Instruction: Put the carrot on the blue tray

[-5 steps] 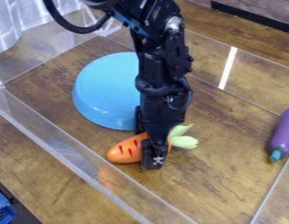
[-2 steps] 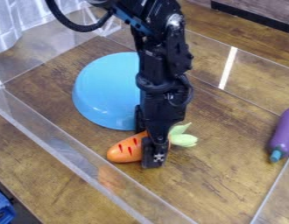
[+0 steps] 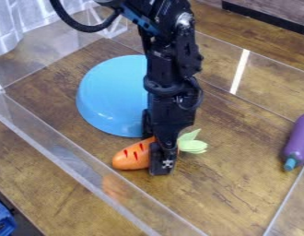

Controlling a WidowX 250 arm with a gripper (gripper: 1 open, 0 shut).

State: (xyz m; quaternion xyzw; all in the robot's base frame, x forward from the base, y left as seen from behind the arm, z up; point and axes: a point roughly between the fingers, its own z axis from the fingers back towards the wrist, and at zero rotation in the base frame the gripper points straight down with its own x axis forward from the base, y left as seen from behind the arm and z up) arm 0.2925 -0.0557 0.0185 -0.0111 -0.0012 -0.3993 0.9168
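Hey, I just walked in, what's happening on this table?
A robot arm has its gripper down around the carrot, which lies on the table. It isn't on the blue tray yet; that sits just behind. I can't tell whether the grip is firm. A purple toy lies off to the right of the picture.

Your count: one of each kind

You have one carrot [image 3: 133, 158], one blue tray [image 3: 103, 95] and one purple toy [image 3: 298, 140]; you also have one robot arm [image 3: 170, 46] with one tool [image 3: 165, 157], one black cable [image 3: 78, 29], one wooden surface [image 3: 240, 184] and one white strip [image 3: 239, 70]. At the lower left corner you can count one blue object [image 3: 4, 219], cut off by the edge of your view, its kind unclear
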